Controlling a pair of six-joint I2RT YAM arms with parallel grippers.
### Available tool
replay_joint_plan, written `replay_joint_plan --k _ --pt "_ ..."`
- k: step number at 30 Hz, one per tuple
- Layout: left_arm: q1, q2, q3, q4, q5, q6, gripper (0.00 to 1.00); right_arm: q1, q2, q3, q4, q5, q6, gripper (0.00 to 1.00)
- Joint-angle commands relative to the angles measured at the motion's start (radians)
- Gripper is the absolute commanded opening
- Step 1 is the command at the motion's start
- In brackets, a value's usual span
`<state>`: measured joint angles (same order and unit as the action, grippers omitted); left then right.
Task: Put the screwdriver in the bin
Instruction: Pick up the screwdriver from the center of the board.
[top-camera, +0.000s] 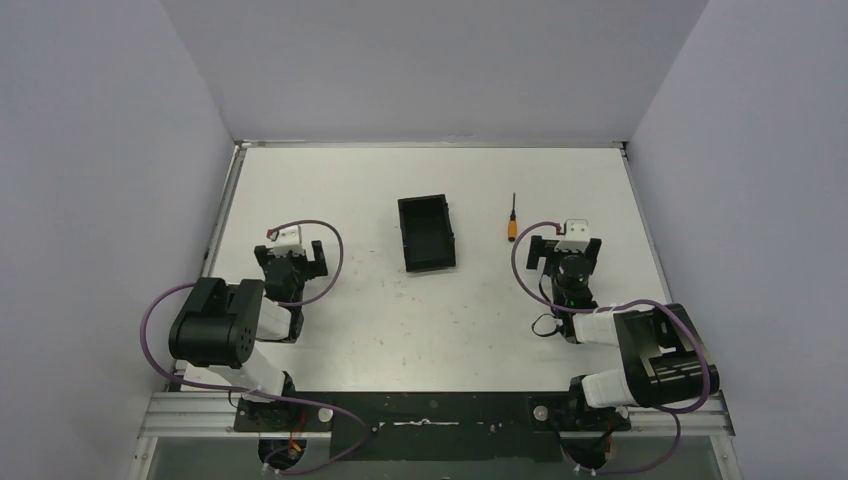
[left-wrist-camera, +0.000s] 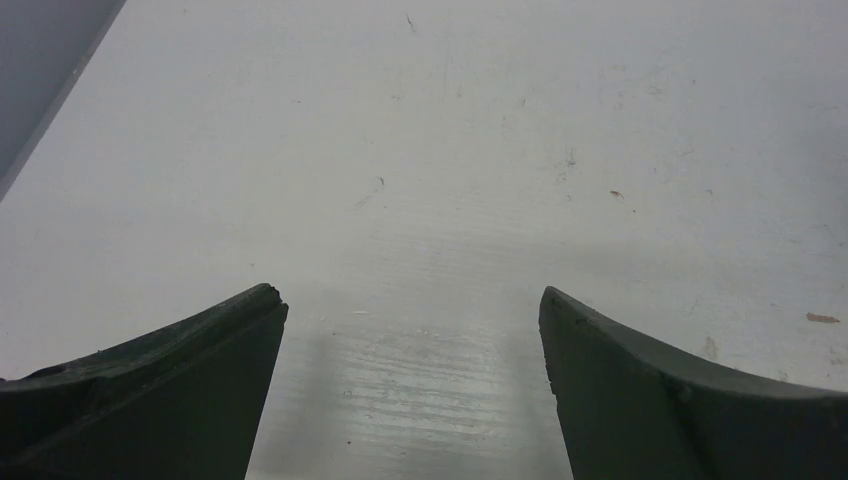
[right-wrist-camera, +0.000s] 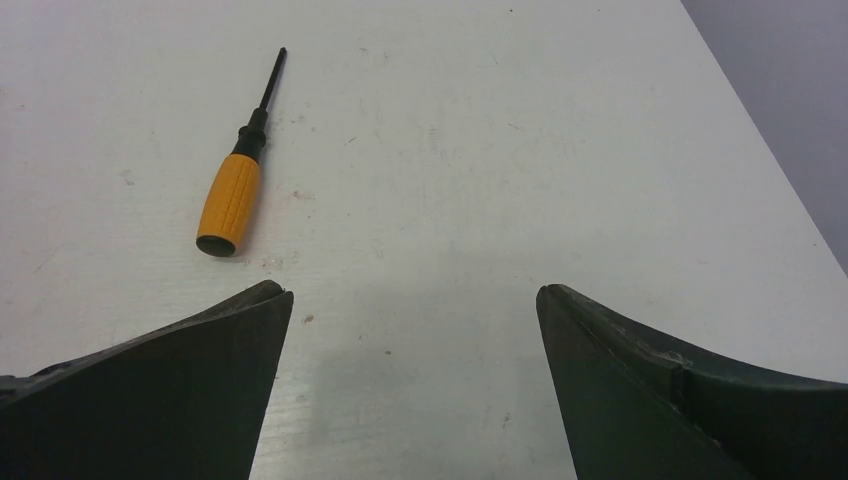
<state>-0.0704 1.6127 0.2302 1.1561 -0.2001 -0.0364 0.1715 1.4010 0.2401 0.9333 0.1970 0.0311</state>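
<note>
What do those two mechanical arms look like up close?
The left arm and right arm are chunky black with white sections and looping purple cables. The left pincer and right pincer each have two dark, curved, tapering fingers.

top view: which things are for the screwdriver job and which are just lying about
For the job: screwdriver, bin, right gripper (open, nearest the screwdriver).
Just there: left gripper (open, other side of the bin), table.

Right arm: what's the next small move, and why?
Probably shift the right gripper left and slightly forward, centring it over the orange handle of the screwdriver. The gripper is open and empty; the screwdriver lies ahead-left, outside its jaws, not yet in the bin.
</note>
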Motion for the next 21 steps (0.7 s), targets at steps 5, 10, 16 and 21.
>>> replay_joint_plan --k 5,10,16,21 --pt "-0.001 -0.002 0.024 0.053 0.011 0.007 0.97 0.005 0.002 0.022 0.039 0.014 0.004 1.0" --pt "-0.002 -0.001 0.024 0.054 0.011 0.007 0.97 0.002 -0.004 0.014 0.046 0.006 0.011 1.0" --pt "-0.002 -0.001 0.024 0.053 0.011 0.006 0.97 -0.014 -0.048 -0.015 0.057 -0.063 -0.047 1.0" --pt "-0.002 -0.001 0.024 0.054 0.011 0.006 0.97 -0.015 -0.132 0.058 -0.151 -0.044 -0.02 1.0"
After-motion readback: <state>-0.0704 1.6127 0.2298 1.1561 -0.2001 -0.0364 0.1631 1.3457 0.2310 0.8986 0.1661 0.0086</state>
